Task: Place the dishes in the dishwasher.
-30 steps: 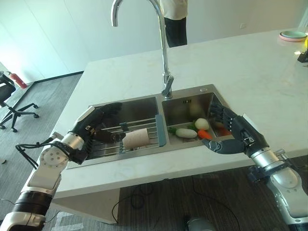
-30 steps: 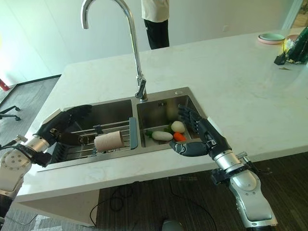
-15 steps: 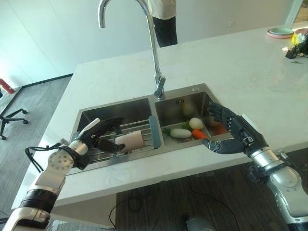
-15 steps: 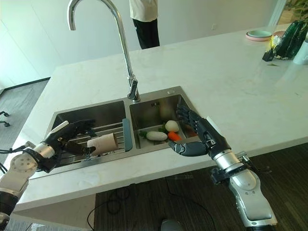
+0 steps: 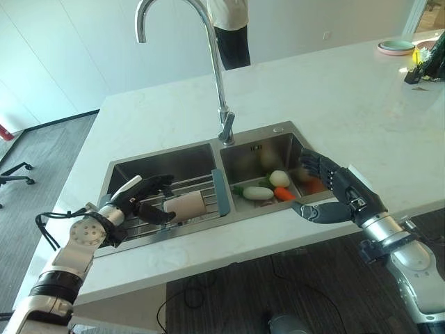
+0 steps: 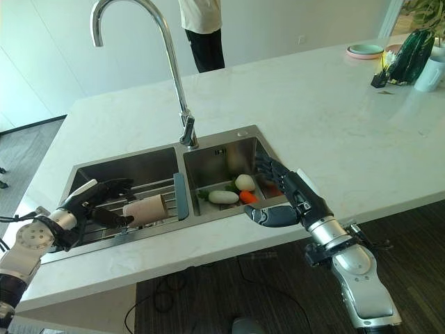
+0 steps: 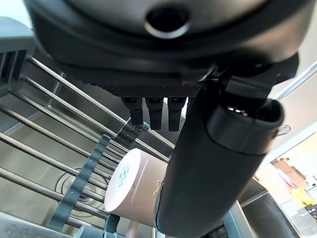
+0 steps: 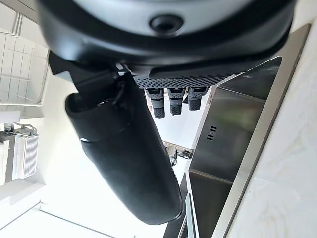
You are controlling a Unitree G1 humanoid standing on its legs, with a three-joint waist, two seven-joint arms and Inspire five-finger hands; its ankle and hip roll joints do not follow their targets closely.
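Note:
A pale pink cup (image 5: 184,206) lies on its side on the wire rack (image 5: 189,184) over the left basin of the steel sink (image 5: 165,159). My left hand (image 5: 133,202) is open just left of the cup, fingers straight above the rack and thumb (image 7: 213,168) close beside the cup (image 7: 134,186); I cannot tell if they touch. My right hand (image 5: 339,195) hangs open over the right basin's front right corner, holding nothing. In its wrist view straight fingers (image 8: 171,97) point past the basin toward the faucet.
In the right basin lie two white vegetables (image 5: 279,178) and a carrot (image 5: 284,195). A tall faucet (image 5: 218,83) rises behind the sink. Plates (image 6: 364,50), a green object (image 6: 416,47) and a mug (image 6: 436,71) stand far right on the counter. A person (image 5: 229,31) stands beyond it.
The whole view has shifted, so the camera moved. My left hand has come down and nearer the cup's end. The right hand has kept its place and pose.

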